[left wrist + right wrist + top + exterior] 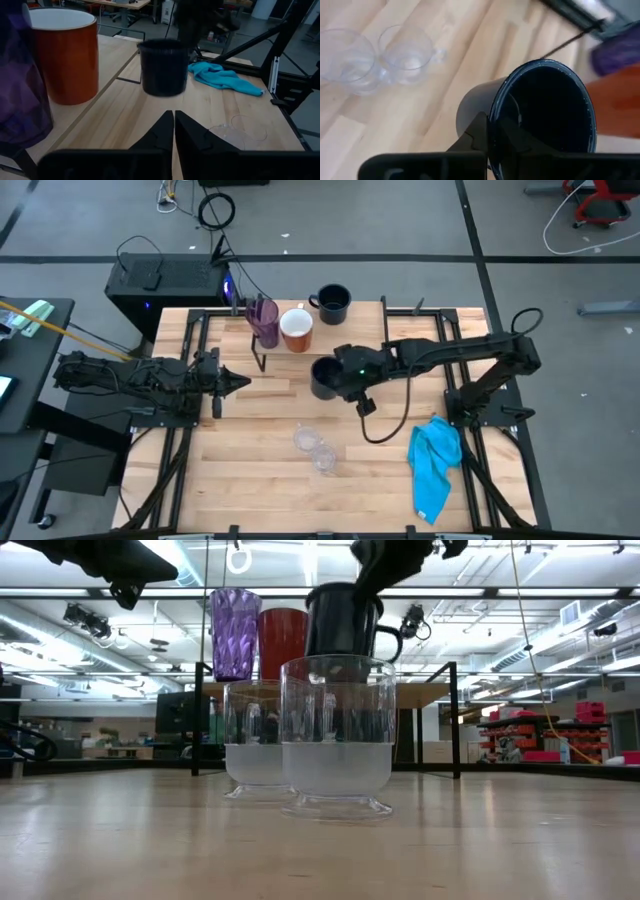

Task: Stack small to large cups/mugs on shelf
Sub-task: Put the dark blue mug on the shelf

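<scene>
My right gripper (338, 376) is shut on a black mug (323, 377), held in the air over the table's middle, near the shelf (430, 692). On the shelf stand a purple tumbler (265, 320) and an orange-brown mug with a white inside (296, 328). A second black mug (333, 302) stands farther back. Two small clear cups (305, 440) (323, 458) stand upright on the table toward the near edge. My left gripper (173, 125) waits shut at the table's left, pointing toward the held mug. My right gripper holds the black mug by its rim (495, 102), one finger (479, 131) outside the wall and the other inside the hollow. The fingers slant down from above, from the table's right. The mug (345, 620) hangs about upright, mouth up, clear of the table.
A blue cloth (435, 465) lies crumpled near the table's right front. Black frame rails run along both sides of the table. Bare wood lies between the clear cups and the shelf.
</scene>
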Available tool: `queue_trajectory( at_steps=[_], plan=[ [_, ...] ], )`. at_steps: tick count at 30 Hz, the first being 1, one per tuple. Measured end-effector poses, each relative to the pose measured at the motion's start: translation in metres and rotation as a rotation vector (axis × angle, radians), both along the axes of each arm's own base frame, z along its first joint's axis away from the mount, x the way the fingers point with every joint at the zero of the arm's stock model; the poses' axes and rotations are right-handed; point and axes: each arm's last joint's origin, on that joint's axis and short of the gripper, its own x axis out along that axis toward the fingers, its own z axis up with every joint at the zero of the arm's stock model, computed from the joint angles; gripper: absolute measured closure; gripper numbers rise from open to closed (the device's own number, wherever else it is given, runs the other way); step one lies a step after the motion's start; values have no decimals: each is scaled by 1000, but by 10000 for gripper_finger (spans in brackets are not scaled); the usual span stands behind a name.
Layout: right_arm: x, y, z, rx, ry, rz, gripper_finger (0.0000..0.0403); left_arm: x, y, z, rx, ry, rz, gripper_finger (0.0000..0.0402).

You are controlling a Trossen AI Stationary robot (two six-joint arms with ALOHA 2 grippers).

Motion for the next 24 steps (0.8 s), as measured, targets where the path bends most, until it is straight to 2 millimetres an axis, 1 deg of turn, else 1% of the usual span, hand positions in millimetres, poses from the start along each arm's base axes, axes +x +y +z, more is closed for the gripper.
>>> queue_trajectory(
  at_steps=[4,9,14,17,21,24],
  plan=[
    [-9,-4,8,-91,-6,-55,385,0,0,0,0,0,0,385],
    [-12,-11,13,-223,-7,-77,385,0,0,0,0,0,0,382],
    [-9,-28,6,-261,39,-96,385,0,0,0,-1,-3,0,377],
    [-8,-35,6,-297,40,-116,385,0,0,0,-1,-3,0,382],
    [-7,-36,16,-302,15,-106,385,0,0,0,0,-3,0,385],
    [-7,-41,21,-320,7,-99,385,0,0,0,7,-2,-2,381]
  ],
)
